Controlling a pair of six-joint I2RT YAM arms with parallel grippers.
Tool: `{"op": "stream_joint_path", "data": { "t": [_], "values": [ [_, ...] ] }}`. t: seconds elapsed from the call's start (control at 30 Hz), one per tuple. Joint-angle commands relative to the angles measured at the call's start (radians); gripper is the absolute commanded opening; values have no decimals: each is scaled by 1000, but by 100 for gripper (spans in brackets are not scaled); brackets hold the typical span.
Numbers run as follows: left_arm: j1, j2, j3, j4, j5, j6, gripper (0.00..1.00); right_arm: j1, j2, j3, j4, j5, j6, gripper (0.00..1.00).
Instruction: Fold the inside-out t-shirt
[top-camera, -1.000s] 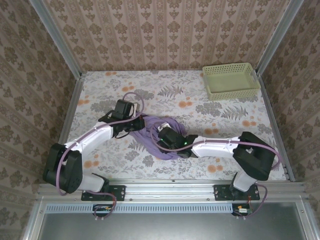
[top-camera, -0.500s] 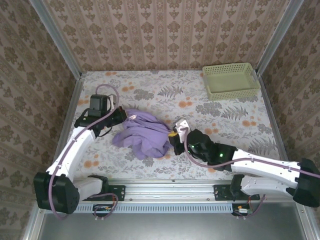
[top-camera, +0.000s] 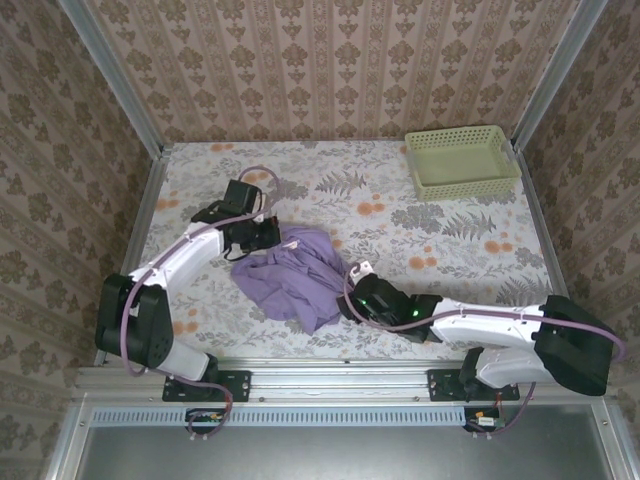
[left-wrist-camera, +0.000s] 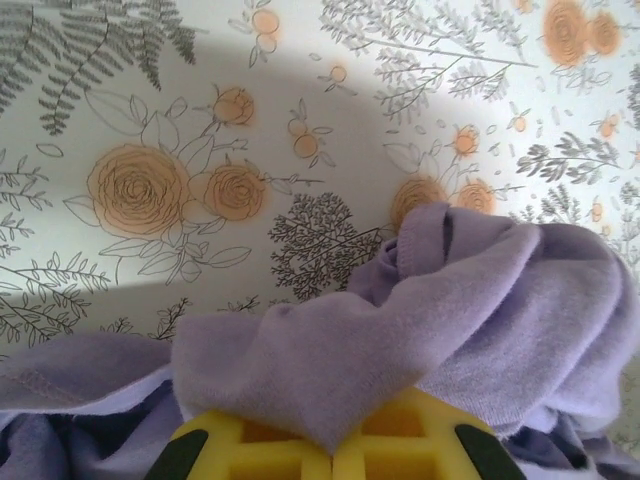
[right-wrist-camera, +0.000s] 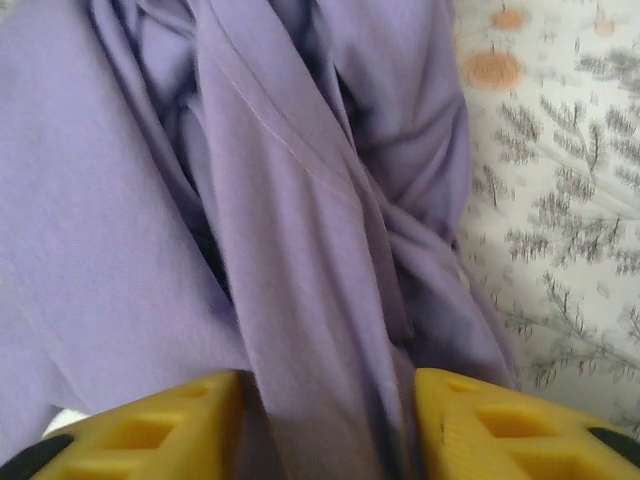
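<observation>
Since the earlier frame your left hand (top-camera: 264, 232) has swung right, clamped on a fold of the inside-out t-shirt (top-camera: 296, 272), which lies bunched left of centre on the table (top-camera: 450, 235). Right hand (top-camera: 350, 300) stands apart, astride a twisted fold at the shirt's near-right edge. Step looks like untangling: close right, then draw the hands apart to spread it.

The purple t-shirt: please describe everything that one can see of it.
The t-shirt is plain lavender, of soft thin fabric without print. It lies crumpled in a heap on the floral table, between the two arms, not yet folded. Stitched seams show. The left gripper pinches a fold at its far left edge; another fold runs through the open right gripper at its near right side.
</observation>
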Motion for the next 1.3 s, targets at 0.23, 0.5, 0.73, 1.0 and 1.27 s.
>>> {"op": "stream_joint_path", "data": {
  "t": [0.23, 0.5, 0.73, 1.0, 1.27],
  "values": [
    [-5, -173, -106, 77, 40, 15, 0, -77, 267, 289, -27, -79, -61, 62],
    [23, -174, -116, 75, 40, 18, 4, -84, 394, 450, -157, -127, -115, 18],
    [102, -96, -73, 35, 2, 46, 4, -83, 86, 237, -42, -206, -114, 0],
    [133, 10, 9, 19, 7, 35, 11, -92, -111, 7, 116, -165, -11, 0],
    [-36, -179, -112, -14, -142, 21, 59, -94, -19, 33, 98, -115, 53, 0]
  ]
}}
